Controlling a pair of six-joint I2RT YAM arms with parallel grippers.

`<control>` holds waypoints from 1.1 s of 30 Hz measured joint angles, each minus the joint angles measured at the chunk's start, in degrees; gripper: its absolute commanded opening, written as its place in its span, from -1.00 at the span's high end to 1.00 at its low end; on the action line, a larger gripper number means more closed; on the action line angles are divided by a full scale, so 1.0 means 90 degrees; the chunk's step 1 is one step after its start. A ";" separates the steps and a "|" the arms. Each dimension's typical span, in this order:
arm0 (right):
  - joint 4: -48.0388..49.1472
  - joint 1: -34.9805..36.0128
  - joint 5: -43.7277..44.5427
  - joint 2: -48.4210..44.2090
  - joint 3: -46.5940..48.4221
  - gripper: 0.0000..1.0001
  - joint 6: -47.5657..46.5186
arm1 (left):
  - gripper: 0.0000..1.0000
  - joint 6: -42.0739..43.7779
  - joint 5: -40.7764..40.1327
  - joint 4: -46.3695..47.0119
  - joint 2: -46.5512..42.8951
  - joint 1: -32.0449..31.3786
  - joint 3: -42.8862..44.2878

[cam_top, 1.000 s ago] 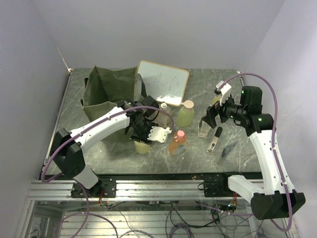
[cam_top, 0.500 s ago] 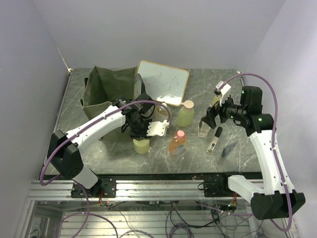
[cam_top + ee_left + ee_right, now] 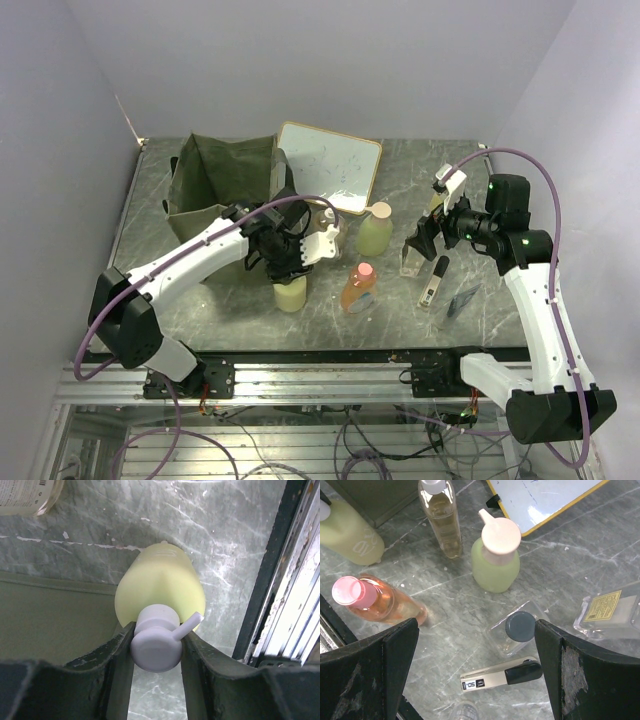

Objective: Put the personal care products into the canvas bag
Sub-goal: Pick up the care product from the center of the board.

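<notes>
My left gripper (image 3: 156,650) is partly open around the white pump of the yellow-green bottle (image 3: 160,595), which stands near the front of the table (image 3: 290,292), next to the olive canvas bag (image 3: 225,185). My right gripper (image 3: 420,245) is open and empty, hovering above a clear bottle with a black cap (image 3: 517,630). In the right wrist view I also see the amber pump bottle (image 3: 442,522), the green bottle with a pink cap (image 3: 495,555), the orange bottle with a pink cap (image 3: 380,602) and the top of a second clear bottle (image 3: 465,712).
The wood-framed whiteboard (image 3: 330,165) leans at the back beside the bag. A beige and black stapler-like tool (image 3: 500,675) lies by the clear bottle. A clear packet with a yellow label (image 3: 610,610) lies at the right. The black front rail (image 3: 260,580) runs close to the yellow-green bottle.
My left wrist has turned a little over the yellow-green bottle, its white housing swinging back and right. The bottle stays at about the same spot. The right arm has not moved.
</notes>
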 measured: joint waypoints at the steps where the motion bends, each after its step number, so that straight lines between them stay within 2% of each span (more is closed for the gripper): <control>1: 0.0000 -0.0002 -0.0010 0.0000 0.0000 -1.00 -0.0002 | -0.05 -0.0102 0.0007 0.0041 0.0000 0.0000 -0.0005; 7: -0.0002 -0.0007 -0.0046 0.0000 0.0000 -1.00 -0.0010 | -0.22 -0.0566 0.0058 0.0262 -0.0017 0.0002 -0.0119; 12: 0.0000 -0.0019 -0.0075 0.0000 0.0000 -1.00 -0.0012 | -0.23 -0.0610 0.0087 0.0408 -0.0039 0.0002 -0.0172; 25: -0.0002 -0.0032 -0.0080 -0.0056 -0.0107 -1.00 -0.0017 | 0.33 -0.0396 0.0177 0.0551 -0.0240 0.0002 -0.0313; 29: -0.0002 -0.0039 -0.0095 -0.0066 -0.0107 -1.00 -0.0017 | 0.63 -0.0257 0.0180 0.0532 -0.0306 0.0000 -0.0357; 33: -0.0002 -0.0041 -0.0107 -0.0066 -0.0107 -1.00 -0.0017 | 0.85 -0.0124 0.0172 0.0471 -0.0335 0.0002 -0.0357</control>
